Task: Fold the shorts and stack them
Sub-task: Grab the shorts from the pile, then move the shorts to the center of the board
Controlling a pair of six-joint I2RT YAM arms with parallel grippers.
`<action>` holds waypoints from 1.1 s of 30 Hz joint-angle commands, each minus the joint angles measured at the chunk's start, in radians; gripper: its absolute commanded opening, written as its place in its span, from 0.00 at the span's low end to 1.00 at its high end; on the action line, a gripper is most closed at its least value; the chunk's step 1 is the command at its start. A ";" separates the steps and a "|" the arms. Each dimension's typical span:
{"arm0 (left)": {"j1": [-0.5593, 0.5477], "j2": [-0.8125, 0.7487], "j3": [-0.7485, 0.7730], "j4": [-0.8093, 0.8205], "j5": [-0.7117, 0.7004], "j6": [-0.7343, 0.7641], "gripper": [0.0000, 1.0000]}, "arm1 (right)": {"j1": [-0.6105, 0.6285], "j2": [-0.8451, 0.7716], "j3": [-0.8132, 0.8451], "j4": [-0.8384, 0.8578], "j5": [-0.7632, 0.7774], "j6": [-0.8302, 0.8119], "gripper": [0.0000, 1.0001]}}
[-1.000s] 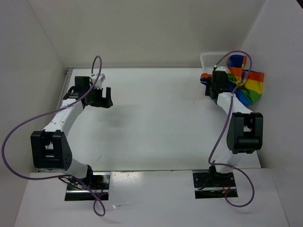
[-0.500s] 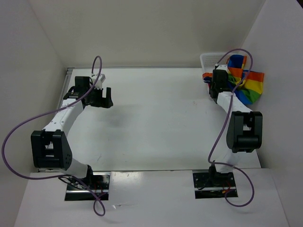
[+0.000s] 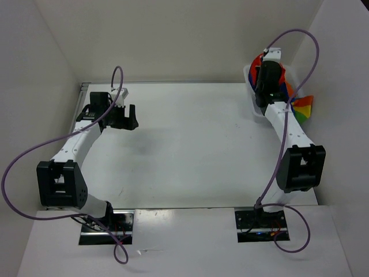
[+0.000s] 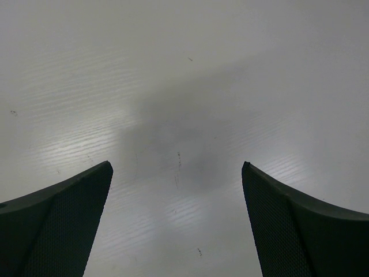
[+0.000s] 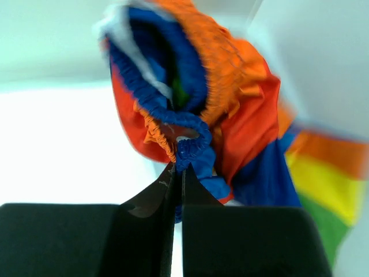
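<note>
The rainbow-striped shorts point(image 3: 300, 105) hang bunched at the far right, over the white mesh basket point(image 3: 249, 74). My right gripper point(image 3: 266, 64) is shut on their gathered blue and orange waistband point(image 5: 190, 144) and holds them lifted above the basket. In the right wrist view the fingers point(image 5: 155, 193) are pressed together on the elastic, and red, orange, blue, yellow and green cloth point(image 5: 253, 127) hangs behind. My left gripper point(image 3: 124, 118) is open and empty over the bare white table point(image 4: 184, 104) at the far left.
White walls enclose the table on the left, back and right. The basket stands in the far right corner, close to the right wall. The right arm point(image 3: 291, 138) stretches along the right side. Purple cables loop off both arms.
My right gripper has risen and moved toward the back wall, drawing the shorts up from the basket by the waistband. The left arm has barely moved.
</note>
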 commanded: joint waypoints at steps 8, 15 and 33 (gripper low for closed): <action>-0.001 -0.121 0.037 0.042 0.033 0.004 1.00 | 0.001 -0.078 0.391 0.101 0.043 -0.003 0.00; -0.001 -0.161 0.068 0.070 0.033 0.004 1.00 | 0.023 -0.087 0.632 0.130 -0.026 -0.046 0.00; -0.001 -0.258 0.106 0.070 -0.036 0.004 1.00 | 0.126 0.144 1.336 -0.098 -0.778 0.255 0.00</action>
